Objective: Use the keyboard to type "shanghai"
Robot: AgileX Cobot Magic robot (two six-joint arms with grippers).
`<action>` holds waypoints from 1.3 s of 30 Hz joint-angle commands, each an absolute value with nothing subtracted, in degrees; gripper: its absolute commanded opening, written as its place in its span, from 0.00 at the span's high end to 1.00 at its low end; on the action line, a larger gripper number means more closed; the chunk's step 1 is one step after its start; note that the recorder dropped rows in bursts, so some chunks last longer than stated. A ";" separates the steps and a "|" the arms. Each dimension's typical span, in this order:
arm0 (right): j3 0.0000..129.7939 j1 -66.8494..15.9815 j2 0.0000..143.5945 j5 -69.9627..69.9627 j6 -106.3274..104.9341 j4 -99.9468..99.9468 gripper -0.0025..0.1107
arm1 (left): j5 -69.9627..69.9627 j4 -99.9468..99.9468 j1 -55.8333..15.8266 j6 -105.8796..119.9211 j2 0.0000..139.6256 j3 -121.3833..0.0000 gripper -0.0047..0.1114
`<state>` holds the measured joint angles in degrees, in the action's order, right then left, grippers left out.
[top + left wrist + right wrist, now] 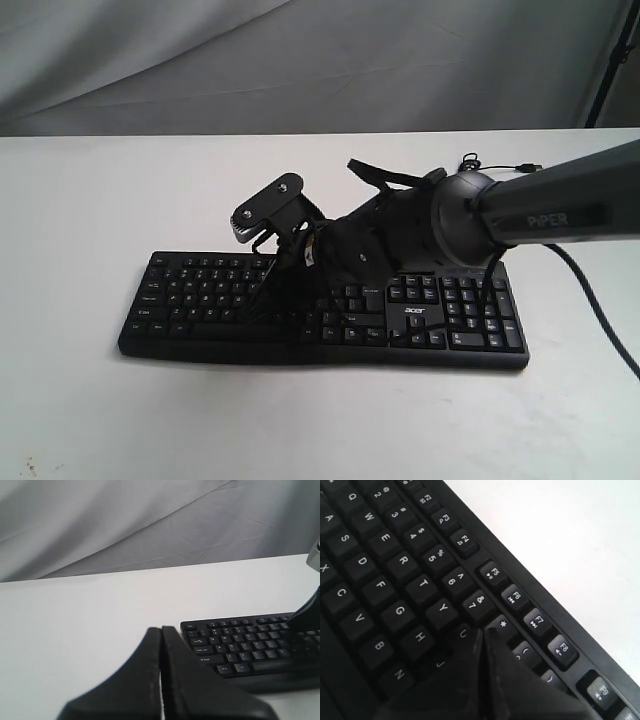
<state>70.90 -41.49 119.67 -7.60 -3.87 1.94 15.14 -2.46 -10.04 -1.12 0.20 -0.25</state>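
Note:
The wide black keyboard (460, 310) with a white acer logo lies in the middle of the white table. My right arm reaches across it from the right. My right gripper (266, 300) is shut with nothing held, tips pointing down on the letter keys left of centre. In the right wrist view the keyboard (395, 570) fills the left and lower part of the frame, and the right gripper (482, 631) has its closed tips between the U key and the 8 key, over the I position. My left gripper (161, 630) is shut and empty, hanging apart from the keyboard's (240, 645) Esc end.
A thin black cable with a USB plug (500, 165) lies on the table behind the keyboard. The white table (100, 200) ends at a grey cloth backdrop (300, 60). A dark stand (610, 60) rises at the back right.

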 commanded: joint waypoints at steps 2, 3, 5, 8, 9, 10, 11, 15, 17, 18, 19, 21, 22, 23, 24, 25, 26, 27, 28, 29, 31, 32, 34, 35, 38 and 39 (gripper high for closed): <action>70.48 -40.47 119.56 -7.46 -4.48 1.97 0.98 | 14.98 -2.51 -10.24 -1.28 0.00 0.00 0.96; 70.48 -40.47 119.56 -7.46 -4.48 1.97 0.98 | 14.98 -2.51 -10.24 -1.28 0.00 0.00 0.96; 70.48 -40.47 119.56 -7.57 -4.48 1.97 0.98 | 14.98 -2.51 -10.24 -1.28 0.00 0.00 0.96; 70.48 -40.47 119.56 -7.57 -4.48 1.97 0.98 | 14.98 -2.51 -10.24 -1.28 0.00 0.00 0.96; 70.48 -40.47 119.79 -7.56 -4.48 1.97 0.98 | 14.98 -2.51 -10.24 -1.28 0.00 0.00 0.96; 70.48 -40.47 120.15 -7.74 -4.48 1.97 0.98 | 14.98 -2.51 -10.24 -1.28 0.00 0.00 0.96; 70.48 -40.47 120.44 -7.75 -4.48 1.97 0.98 | 14.98 -2.51 -10.24 -1.28 0.00 0.00 0.96; 70.48 -40.58 120.86 -7.88 -4.48 1.97 0.98 | 14.98 -2.51 -10.24 -1.28 0.00 0.00 0.96; 70.48 -40.58 120.20 -8.41 -4.48 1.97 0.98 | 14.98 -2.51 -10.24 -1.28 0.00 0.00 0.96; 70.48 -40.58 119.74 -8.67 -4.48 1.97 0.98 | 14.98 -2.51 -10.24 -1.28 0.00 0.00 0.96; 70.48 -40.58 119.32 -8.83 -4.48 2.25 0.98 | 14.98 -2.51 -10.24 -1.28 0.00 0.00 0.96; 70.48 -40.58 117.95 -9.52 -4.48 2.42 0.98 | 14.98 -2.51 -10.24 -1.28 0.00 0.00 0.96; 70.48 -40.58 117.30 -10.02 -4.48 2.57 0.98 | 14.98 -2.51 -10.24 -1.28 0.00 0.00 0.96; 70.48 -40.58 116.34 -10.62 -4.48 2.96 0.98 | 14.98 -2.51 -10.24 -1.28 0.00 0.00 0.96; 70.48 -40.58 115.38 -11.10 -4.48 3.52 0.98 | 14.98 -2.51 -10.24 -1.28 0.00 0.00 0.96; 70.21 -40.58 114.61 -11.33 -4.48 3.77 0.98 | 14.98 -2.51 -10.24 -1.28 0.00 0.00 0.96; 69.59 -40.73 113.42 -11.17 -4.48 3.92 0.98 | 14.98 -2.51 -10.24 -1.28 0.00 0.00 0.96; 68.62 -40.73 112.11 -10.59 -4.48 3.92 0.98 | 14.98 -2.51 -10.24 -1.28 0.00 0.00 0.96; 67.59 -40.83 111.01 -9.89 -4.52 3.92 0.98 | 14.98 -2.51 -10.24 -1.28 0.00 0.00 0.96; 66.07 -40.83 109.53 -9.08 -4.66 3.92 0.98 | 14.98 -2.51 -10.24 -1.28 0.00 0.00 0.96; 63.02 -40.83 106.33 -7.56 -4.66 3.92 0.98 | 14.98 -2.51 -10.24 -1.28 0.00 0.00 0.96; 60.73 -40.83 104.57 -6.70 -4.66 3.92 0.98 | 14.98 -2.51 -10.24 -1.28 0.00 0.00 0.96; 57.10 -40.83 101.15 -5.22 -4.18 3.92 0.98 | 14.98 -2.51 -10.24 -1.28 0.00 0.00 0.96; 54.96 -40.83 98.80 -4.39 -3.55 3.80 0.98 | 14.98 -2.51 -10.24 -1.28 0.00 0.00 0.96; 48.37 -40.83 93.53 -2.09 -2.10 2.05 0.98 | 14.98 -2.51 -10.24 -1.28 0.00 0.00 0.96; 46.67 -40.83 92.19 -1.65 -1.98 1.44 0.98 | 14.98 -2.51 -10.24 -1.28 0.00 0.00 0.96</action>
<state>51.82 -40.60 96.44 -4.14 -2.94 2.96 15.14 -2.46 -10.04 -1.12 0.20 -0.25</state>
